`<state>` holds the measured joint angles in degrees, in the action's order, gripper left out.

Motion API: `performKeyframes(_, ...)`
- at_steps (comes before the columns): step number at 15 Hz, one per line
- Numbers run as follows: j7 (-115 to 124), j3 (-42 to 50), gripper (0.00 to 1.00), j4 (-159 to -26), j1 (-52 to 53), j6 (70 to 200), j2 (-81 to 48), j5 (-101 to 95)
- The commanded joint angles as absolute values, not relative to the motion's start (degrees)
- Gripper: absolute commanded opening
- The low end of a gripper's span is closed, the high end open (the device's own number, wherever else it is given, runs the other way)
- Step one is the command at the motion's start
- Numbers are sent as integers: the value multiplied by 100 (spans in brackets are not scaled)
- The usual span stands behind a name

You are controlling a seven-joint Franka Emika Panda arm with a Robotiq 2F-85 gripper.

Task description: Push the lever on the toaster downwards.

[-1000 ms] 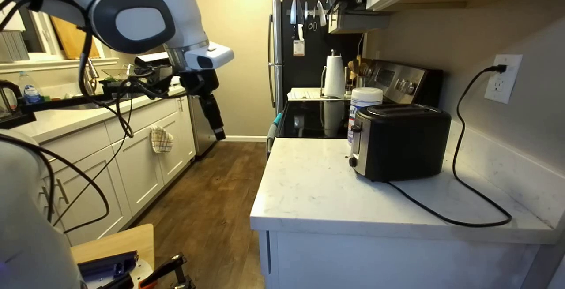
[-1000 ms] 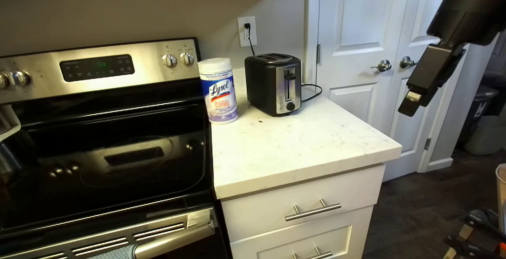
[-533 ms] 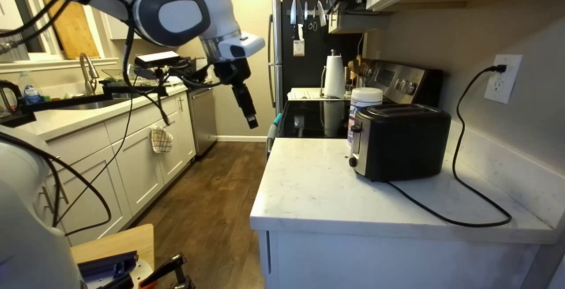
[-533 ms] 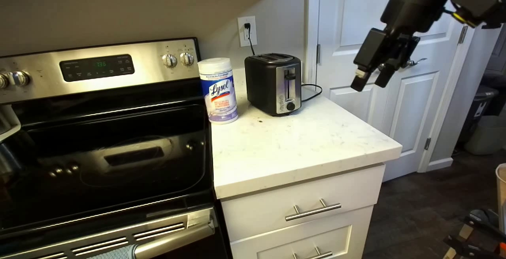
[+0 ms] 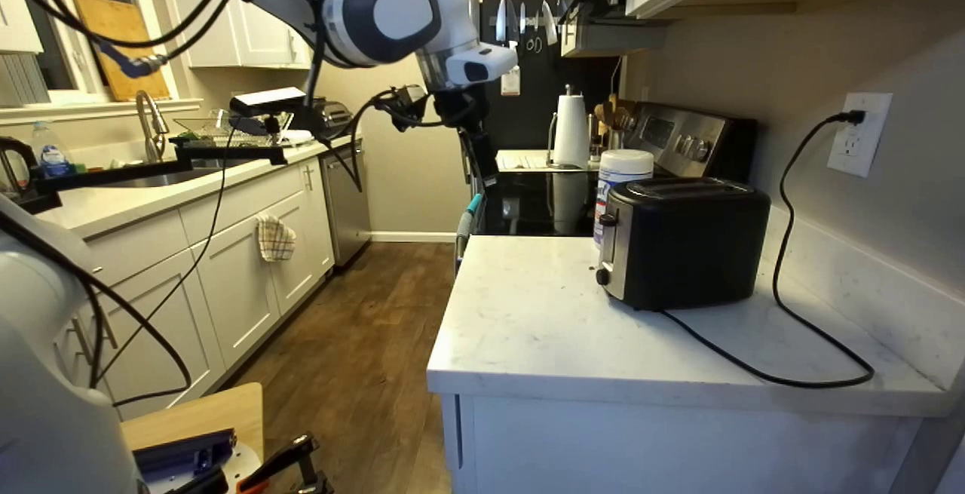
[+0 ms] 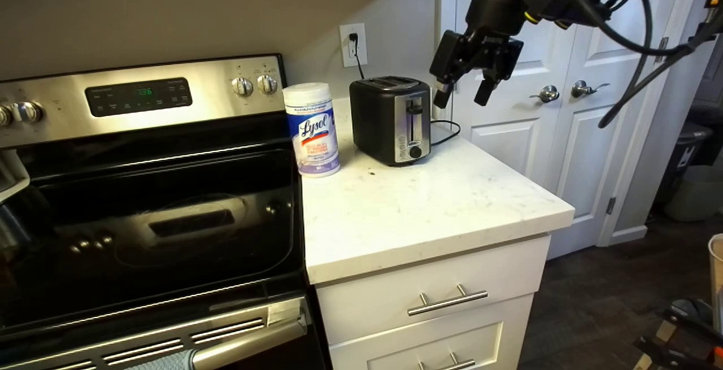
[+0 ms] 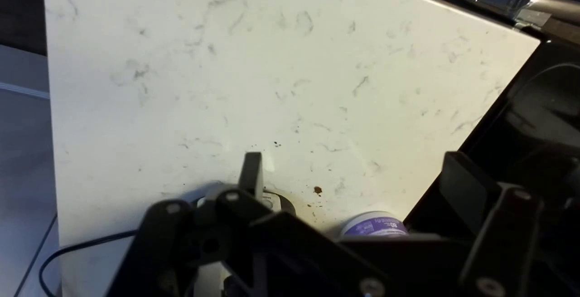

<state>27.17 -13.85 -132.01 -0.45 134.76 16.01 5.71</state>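
Fingers [image 7: 250, 170]: two, black, spread wide; nothing held between them.

Gripper [image 6: 462, 98]: one, tips slanting downward, raised above the counter [image 6: 440, 206] and, in both exterior views, apart from the toaster [image 6: 375, 121]. No contact with anything seen.

Lever [image 6: 415, 109]: one, black, the part to be pushed. Location: front of the toaster, near the top of its slot [image 6: 412, 130]. Condition: raised, hence judged unpressed. Not made out in the wrist view, where the gripper's own parts hide much of the toaster.

Toaster: black, metal-fronted, upright toward the wall side of the counter; its cord [image 5: 814, 385] runs to a wall outlet [image 6: 361, 59].

Wipes canister [image 6: 312, 133]: one, upright, just beside the toaster, on the side of the stove [image 6: 186, 189].

Progress: approach stage, by judgement. Done: nothing upon the lever itself. Left: lining up with the toaster's front, probably narrowing the fingers or setting one atop the lever, pressing to the slot's foot, then backing away.
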Motion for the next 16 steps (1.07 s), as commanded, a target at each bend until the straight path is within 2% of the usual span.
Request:
performKeyframes(1, 3157, -1322, 100, -12393, -34, 13434, 825, 137)
performKeyframes(2, 3198, -1263, 75, -12209, -20, 13388, 682, 60)
performKeyframes(3, 3212, -1194, 74, -12041, 1, 13341, 548, 21)
performKeyframes(13, 3169, -587, 7, -11575, 103, 13343, 27, 12)
performKeyframes(14, 3144, -551, 2, -11578, 105, 13381, -10, 18)
performKeyframes(16, 3063, -484, 0, -11541, 100, 13418, -94, 64)
